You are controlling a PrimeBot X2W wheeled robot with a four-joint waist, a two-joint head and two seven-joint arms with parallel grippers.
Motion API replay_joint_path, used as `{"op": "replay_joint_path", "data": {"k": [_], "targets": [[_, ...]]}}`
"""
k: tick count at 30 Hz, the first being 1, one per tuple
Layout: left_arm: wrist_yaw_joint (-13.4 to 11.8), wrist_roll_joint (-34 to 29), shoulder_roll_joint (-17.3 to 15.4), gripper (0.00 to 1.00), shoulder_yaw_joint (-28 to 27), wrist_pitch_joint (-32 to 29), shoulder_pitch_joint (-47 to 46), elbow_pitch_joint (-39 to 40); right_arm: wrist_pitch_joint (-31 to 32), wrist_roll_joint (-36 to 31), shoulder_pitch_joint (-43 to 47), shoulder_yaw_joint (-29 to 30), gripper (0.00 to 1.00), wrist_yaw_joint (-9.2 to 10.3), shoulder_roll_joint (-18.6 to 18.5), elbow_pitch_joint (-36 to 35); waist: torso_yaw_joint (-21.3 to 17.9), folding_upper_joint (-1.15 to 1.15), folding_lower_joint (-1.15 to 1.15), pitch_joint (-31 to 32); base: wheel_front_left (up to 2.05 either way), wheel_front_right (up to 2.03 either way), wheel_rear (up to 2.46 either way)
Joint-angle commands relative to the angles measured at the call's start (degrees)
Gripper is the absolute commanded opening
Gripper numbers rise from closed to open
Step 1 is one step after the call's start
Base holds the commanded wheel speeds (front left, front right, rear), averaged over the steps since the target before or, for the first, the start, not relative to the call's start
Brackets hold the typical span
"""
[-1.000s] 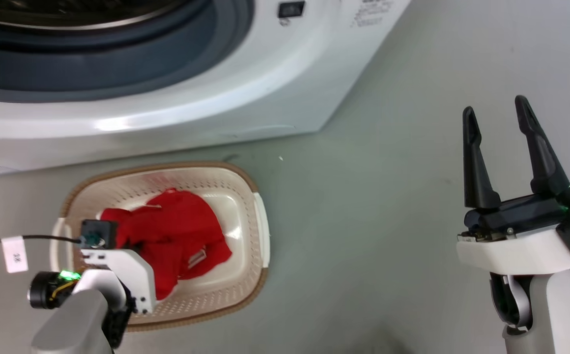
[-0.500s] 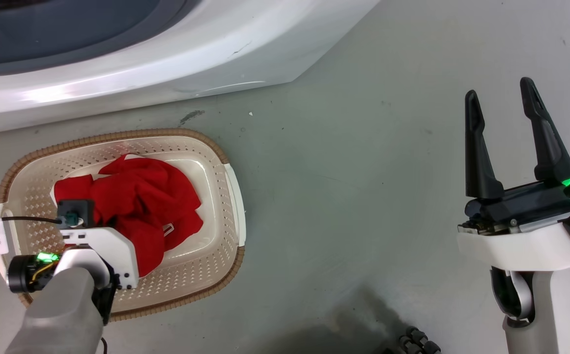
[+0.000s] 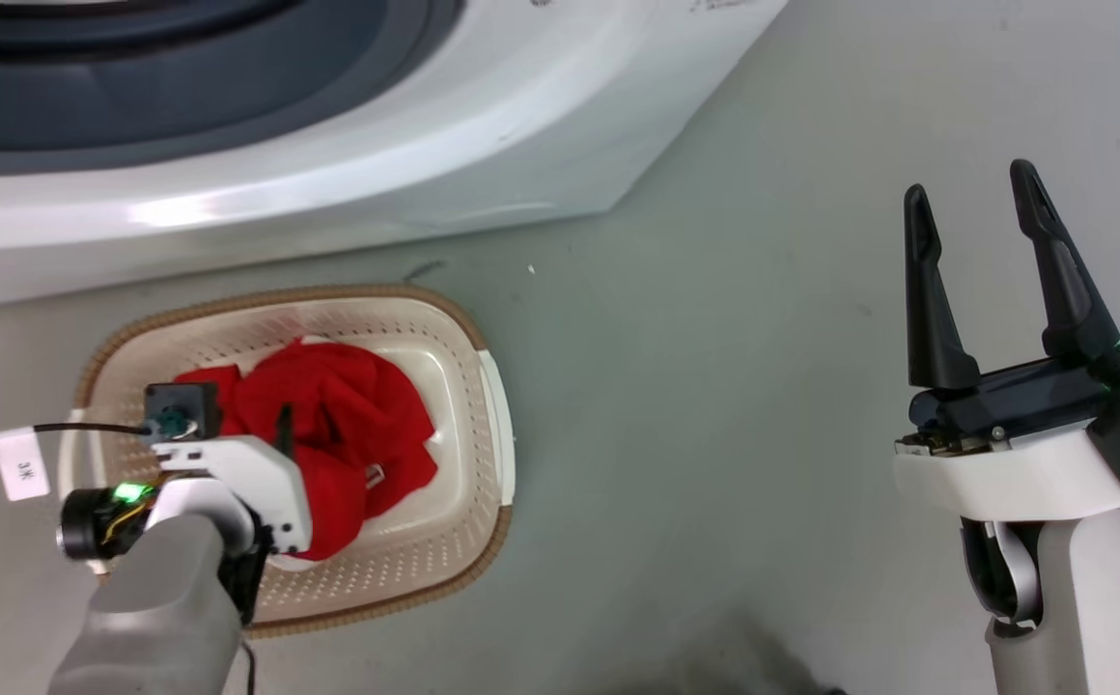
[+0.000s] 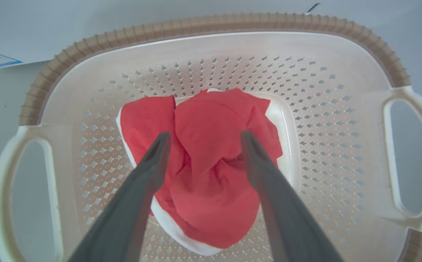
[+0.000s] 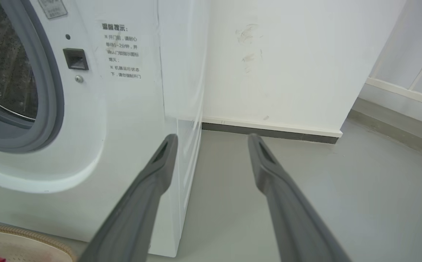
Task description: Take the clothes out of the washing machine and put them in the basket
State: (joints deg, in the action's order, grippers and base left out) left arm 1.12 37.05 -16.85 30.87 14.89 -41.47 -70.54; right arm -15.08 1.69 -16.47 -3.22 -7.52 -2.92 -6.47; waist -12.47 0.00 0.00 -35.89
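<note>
Basket [image 3: 485, 386]: near-left rim is hidden under the left arm's wrist housing [image 3: 261, 483], which in head view also covers most of the left gripper [image 4: 205, 134]. Looking down into the basket, the fingers [image 4: 154, 160] block part of the clothes [image 4: 211, 120], & the basket's near side is cut off at btm edge. Washing machine [image 3: 377, 154], behind the basket, is cut off top & left; its sticker [image 5: 52, 8] print is too small to read.

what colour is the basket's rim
Brown, ribbed like weave, on the cream basket; the left wrist view shows it best.
</note>
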Motion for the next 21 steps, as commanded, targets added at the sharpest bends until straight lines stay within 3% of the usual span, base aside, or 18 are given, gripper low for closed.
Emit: {"op": "replay_joint_path", "data": {"k": [1, 6, 10, 14, 15, 16, 21], "targets": [[0.12, -0.72, 0.27, 1.00, -0.40, 0.36, 0.58, 1.93, -0.13, -0.18, 0.06, 0.33, 1.00, 0.06, 0.07, 0.49, 1.64, 0.00, 0.00, 3.45, 0.00, 0.00, 0.00], [-1.34, -3.83, 0.11, 1.00, -2.39, 0.30, 3.89, 11.00, -0.13, -0.71, 1.37, 1.97, 1.00, 0.06, 0.07, 1.58, 3.92, 0.00, 0.00, 8.90, 0.00, 0.00, 0.00], [-1.03, -6.15, 0.34, 1.00, -6.51, 0.30, 7.79, 19.57, -0.13, -1.31, 2.55, 3.35, 1.00, 0.06, 0.07, 2.16, 5.73, 0.00, 0.00, 12.89, 0.00, 0.00, 0.00], [-1.23, -9.70, 0.75, 1.00, -11.84, 0.31, 11.79, 29.52, -0.13, -1.91, 3.80, 4.80, 1.00, 0.06, 0.06, 2.67, 7.54, 0.00, 0.00, 16.67, 0.00, 0.00, 0.00], [-1.76, -13.47, 1.39, 1.00, -16.24, 0.31, 15.52, 38.23, -0.13, -1.92, 5.25, 5.71, 1.00, 0.06, 0.07, 3.08, 8.59, 0.00, 0.00, 19.40, 0.00, 0.00, 0.00], [-2.01, -14.91, 1.68, 1.00, -17.59, 0.31, 16.88, 41.22, -0.13, -1.97, 5.60, 5.83, 1.00, 0.06, 0.07, 3.16, 8.87, 0.00, 0.00, 20.11, 0.00, 0.00, 0.00], [-2.01, -19.92, 3.56, 1.00, -21.97, 0.32, 22.87, 51.69, -0.13, -2.24, 7.84, 6.42, 1.00, 0.05, 0.07, 3.42, 10.04, 0.00, 0.00, 23.53, 0.00, 0.00, 0.00]]}}
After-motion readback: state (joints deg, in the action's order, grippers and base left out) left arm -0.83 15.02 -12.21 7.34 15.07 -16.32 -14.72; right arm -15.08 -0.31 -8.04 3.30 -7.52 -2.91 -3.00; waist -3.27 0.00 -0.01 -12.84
